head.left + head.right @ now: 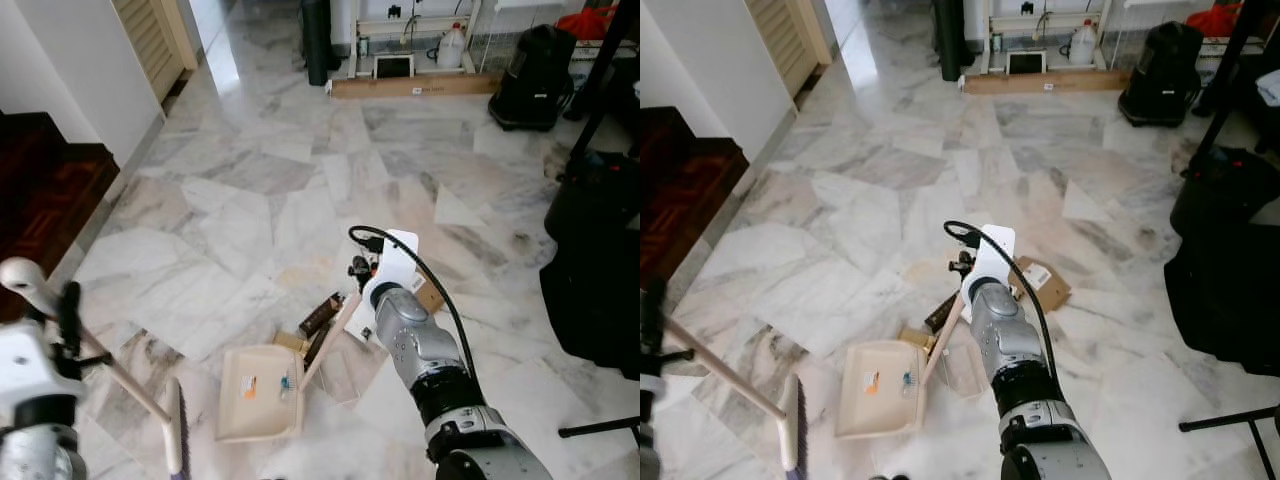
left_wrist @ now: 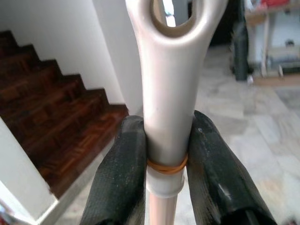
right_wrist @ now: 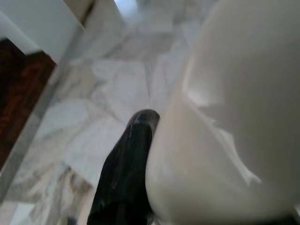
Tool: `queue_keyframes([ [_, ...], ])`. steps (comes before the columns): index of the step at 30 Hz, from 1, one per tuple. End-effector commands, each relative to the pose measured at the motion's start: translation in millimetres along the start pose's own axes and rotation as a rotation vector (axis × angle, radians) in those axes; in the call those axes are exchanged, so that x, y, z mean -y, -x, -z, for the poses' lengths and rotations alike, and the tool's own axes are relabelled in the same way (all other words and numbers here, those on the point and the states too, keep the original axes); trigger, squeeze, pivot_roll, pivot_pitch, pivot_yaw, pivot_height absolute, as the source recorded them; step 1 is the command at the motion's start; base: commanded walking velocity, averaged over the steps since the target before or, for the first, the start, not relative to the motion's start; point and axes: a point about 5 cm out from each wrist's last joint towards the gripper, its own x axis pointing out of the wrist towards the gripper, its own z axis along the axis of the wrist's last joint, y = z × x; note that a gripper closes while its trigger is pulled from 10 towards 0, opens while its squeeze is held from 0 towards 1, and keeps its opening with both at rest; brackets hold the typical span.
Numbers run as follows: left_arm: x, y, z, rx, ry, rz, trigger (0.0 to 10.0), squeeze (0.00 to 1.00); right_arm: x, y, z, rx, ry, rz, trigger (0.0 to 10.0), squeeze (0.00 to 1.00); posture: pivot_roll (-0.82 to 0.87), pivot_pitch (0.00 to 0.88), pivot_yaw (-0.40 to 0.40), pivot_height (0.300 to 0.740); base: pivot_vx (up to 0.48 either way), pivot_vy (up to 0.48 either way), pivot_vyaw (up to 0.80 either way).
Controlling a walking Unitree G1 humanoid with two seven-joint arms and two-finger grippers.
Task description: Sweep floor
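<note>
Floor (image 1: 250,190) partly swept: scraps seen in dustpan (image 1: 262,393); cardboard bits (image 1: 1040,283) left. Broom (image 1: 177,428) clamped by left gripper (image 2: 165,154) fingers; dustpan handle gripped by right gripper (image 1: 368,268).

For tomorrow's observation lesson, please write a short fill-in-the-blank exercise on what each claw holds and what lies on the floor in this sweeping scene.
1. The left claw is shut on the handle of the ____.
2. The right claw holds the long handle of the cream ____, which rests on the floor.
3. The floor is laid in grey-white ____.
4. The brown steps are made of ____.

Missing words: broom; dustpan; marble; wood
</note>
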Motion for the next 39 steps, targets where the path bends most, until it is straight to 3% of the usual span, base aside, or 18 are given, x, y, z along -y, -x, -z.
queue_keyframes([
  [1, 2.1, 1.8, -6, 0.047, -0.035, -0.006, 10.0, 0.0, -20.6, 3.1, -23, 0.152, -0.025, -0.086, 10.0, 0.0, -0.02, 0.0, 0.119, 0.74, 0.0, 0.0, 0.0],
  [10, 23.0, 7.9, 7, 0.026, -0.014, 0.014, 10.0, 0.0, -11.7, 9.1, -16, 0.221, 0.117, -0.079, 10.0, 0.0, -0.04, 0.0, 0.103, 0.74, 0.0, 0.0, 0.0],
  [15, 26.1, -3.6, 7, 0.055, -0.008, 0.008, 10.0, 0.0, -0.8, 8.4, -13, 0.234, 0.145, -0.055, 10.0, 0.0, -0.07, 0.0, 0.092, 0.74, 0.0, 0.0, 0.0],
  [20, 37.6, -13.4, 7, 0.083, 0.018, 0.031, 10.0, 0.0, 12.9, 8.9, -19, 0.263, 0.244, -0.016, 10.0, 0.0, -0.1, 0.0, 0.088, 0.74, 0.0, 0.0, 0.0],
  [23, 42.5, -15.4, 7, 0.09, 0.022, 0.052, 10.0, 0.0, 16.6, 10.0, -22, 0.276, 0.251, -0.02, 10.0, 0.0, -0.11, 0.0, 0.084, 0.74, 0.0, 0.0, 0.0],
  [28, 55.0, -20.0, 8, 0.105, 0.028, 0.097, 10.0, 0.0, 36.9, 15.2, -31, 0.314, 0.307, 0.013, 10.0, 0.0, -0.14, 0.0, 0.099, 0.74, 0.0, 0.0, 0.0],
  [33, 55.2, -20.5, 8, 0.111, 0.028, 0.097, 10.0, 0.0, 48.8, 25.3, -30, 0.345, 0.336, 0.033, 10.0, 0.0, -0.15, 0.0, 0.122, 0.74, 0.0, 0.0, 0.0],
  [39, 54.6, -24.9, 8, 0.111, 0.005, 0.137, 10.0, 0.0, 44.8, 38.2, -23, 0.38, 0.297, 0.031, 10.0, 0.0, -0.18, 0.0, 0.206, 0.74, 0.0, 0.0, 0.0],
])
